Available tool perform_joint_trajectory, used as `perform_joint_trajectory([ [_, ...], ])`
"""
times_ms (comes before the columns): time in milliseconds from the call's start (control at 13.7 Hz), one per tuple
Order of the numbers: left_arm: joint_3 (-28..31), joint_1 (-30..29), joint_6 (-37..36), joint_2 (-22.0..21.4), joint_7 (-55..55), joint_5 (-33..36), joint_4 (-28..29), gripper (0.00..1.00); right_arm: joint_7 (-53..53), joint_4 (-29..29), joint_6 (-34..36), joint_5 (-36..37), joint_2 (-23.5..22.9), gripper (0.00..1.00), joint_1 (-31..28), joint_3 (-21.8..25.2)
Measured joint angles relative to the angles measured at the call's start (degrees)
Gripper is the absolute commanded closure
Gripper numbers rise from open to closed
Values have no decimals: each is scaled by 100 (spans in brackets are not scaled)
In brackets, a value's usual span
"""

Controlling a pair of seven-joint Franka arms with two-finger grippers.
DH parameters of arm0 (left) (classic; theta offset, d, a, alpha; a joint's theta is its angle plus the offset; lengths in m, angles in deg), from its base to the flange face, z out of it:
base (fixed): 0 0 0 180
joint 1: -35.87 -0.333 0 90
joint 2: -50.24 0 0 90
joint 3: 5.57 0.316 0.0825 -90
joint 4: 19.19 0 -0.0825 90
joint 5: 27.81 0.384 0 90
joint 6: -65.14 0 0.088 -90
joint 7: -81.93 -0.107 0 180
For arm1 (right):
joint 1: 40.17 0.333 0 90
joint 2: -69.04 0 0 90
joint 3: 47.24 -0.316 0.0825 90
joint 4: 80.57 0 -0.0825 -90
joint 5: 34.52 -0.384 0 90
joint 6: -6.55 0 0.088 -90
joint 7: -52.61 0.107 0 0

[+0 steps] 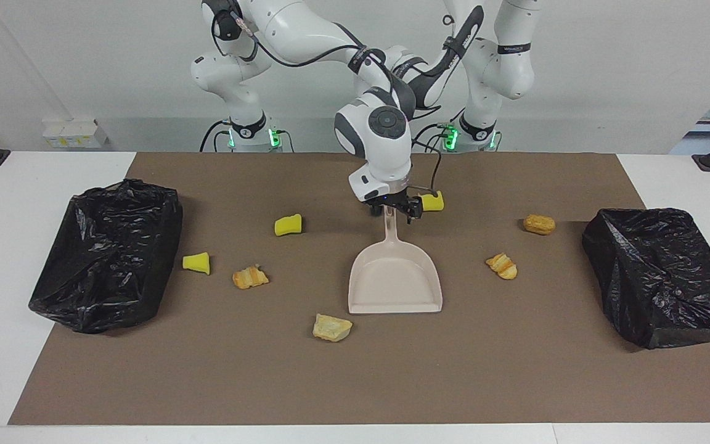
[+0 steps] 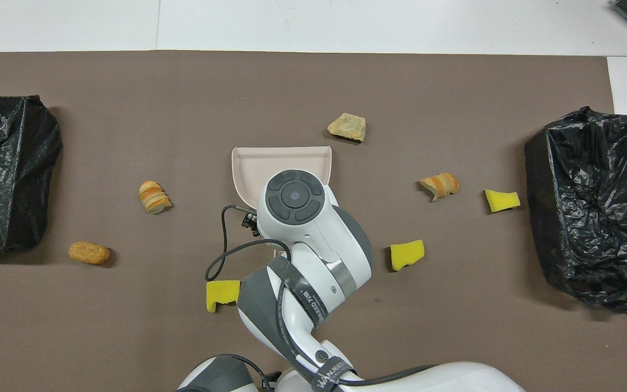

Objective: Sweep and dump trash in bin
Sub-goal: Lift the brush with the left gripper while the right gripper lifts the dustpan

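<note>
A: Where's the right tool?
B: Over the dustpan handle, fingers apart.
A: The left tool?
B: Hidden; partly closed.
A: The trash?
B: Scattered around the dustpan on the tabletop.

The dustpan looks like smooth beige plastic. Both bin bags are thin, crinkly, shiny black plastic. The brown mat looks matt, like paper. Yellow sponge chunks look soft and spongy.
</note>
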Motion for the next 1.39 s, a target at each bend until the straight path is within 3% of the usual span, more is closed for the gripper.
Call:
perform_joint_trajectory([
  [219,6,-175,-940,-348,-563,-1,7,100,-81,0,3,8,-30,36,-8,31],
  [585,-39,-877,-1000,-422,-978,12,151,100,-895,132,4,6,-65,36,-67,61],
  [731,-6,-1312,-1009,-485,-1277,6,303,100,-1003,185,2,6,-66,58,-76,63],
  [877,32,-1884,-1023,-476,-1551,20,367,100,-1026,206,-1,9,-50,95,-26,30],
  [950,39,-2205,-1022,-453,-1644,119,372,100,-1057,209,-4,11,-39,100,8,26],
  [1389,98,-3951,-1070,-417,-2813,595,60,100,-1736,207,30,26,63,100,-80,62],
])
